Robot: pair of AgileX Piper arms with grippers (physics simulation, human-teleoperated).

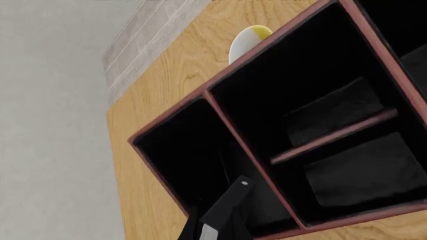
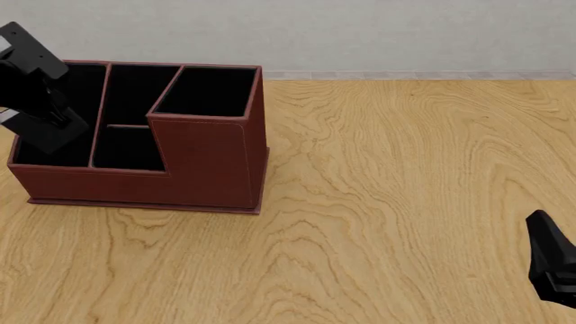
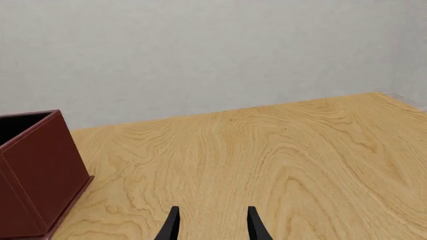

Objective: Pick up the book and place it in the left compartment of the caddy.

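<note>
The reddish-brown caddy (image 2: 207, 162) stands at the table's far left, and its corner shows in the right wrist view (image 3: 37, 170). My left gripper (image 2: 47, 135) reaches down into the left compartment (image 2: 85, 94), the long black slot (image 1: 177, 155). In the left wrist view the gripper (image 1: 217, 220) has its fingers close together, with a pale strip between them that looks like the page edge of the book (image 1: 209, 233). Most of the book is hidden. My right gripper (image 3: 213, 225) is open and empty, low over the near right of the table (image 2: 554, 263).
Two small middle compartments (image 1: 333, 145) and the tall square compartment (image 2: 207, 91) lie to the right of the slot. A yellow and white round object (image 1: 248, 41) sits behind the caddy. The table's left edge (image 1: 115, 150) runs close beside the caddy.
</note>
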